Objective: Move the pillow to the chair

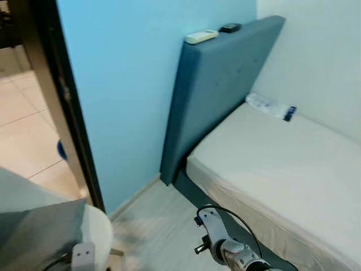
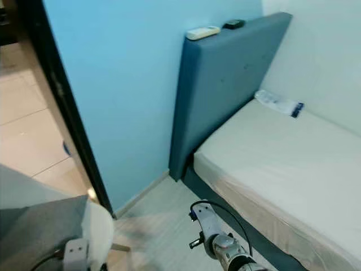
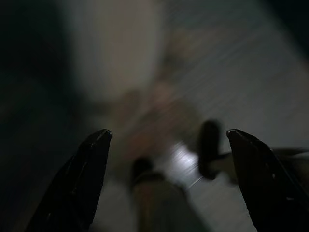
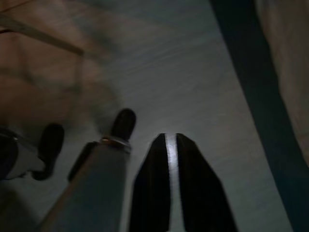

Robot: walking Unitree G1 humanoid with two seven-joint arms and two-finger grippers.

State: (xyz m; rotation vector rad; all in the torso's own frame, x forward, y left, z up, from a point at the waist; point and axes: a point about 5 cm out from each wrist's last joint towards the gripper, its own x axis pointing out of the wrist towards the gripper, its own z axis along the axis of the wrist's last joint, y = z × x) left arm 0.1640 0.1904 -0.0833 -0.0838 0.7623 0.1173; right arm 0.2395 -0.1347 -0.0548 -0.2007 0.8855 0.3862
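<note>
1. Left gripper (image 3: 166, 145): hangs low over the floor, its two black fingers (image 3: 79, 179) spread wide apart with nothing between them. Picture dark and blurred.
2. Right gripper (image 4: 172, 145): also hanging down, pointing at the floor; fingers pressed nearly together, only a thin bright slit between them, holding nothing. In the head views the silver right arm (image 1: 225, 245) shows low in the frame with a black cable looped over it.
3. Below the right gripper: pale grey wood-grain floor (image 4: 193, 87). A dark bed base strip (image 4: 251, 96) runs along one side of the gripper, near it but not touching. The robot's own feet and a grey leg (image 4: 96, 179) sit just beside the gripper.
4. Pillow (image 1: 39, 234): grey, soft cloth, lying on the white rounded chair (image 1: 101, 228) right by the left arm, well away from the right gripper.
5. Room beyond the arms: smooth light-blue wall (image 1: 130, 84); a blue padded headboard (image 1: 217, 84), slab-shaped, standing upright against it; bare cream mattress (image 1: 282, 164) ahead of the right arm.
6. On the headboard's top edge: a white remote (image 1: 201, 36) and a small dark object (image 1: 230, 27), side by side.
7. A clear plastic packet (image 1: 271, 106) lies on the mattress near the headboard.
8. Beyond the left arm: dark door frame (image 1: 62, 101), beige tiles (image 1: 22, 113) past it.
</note>
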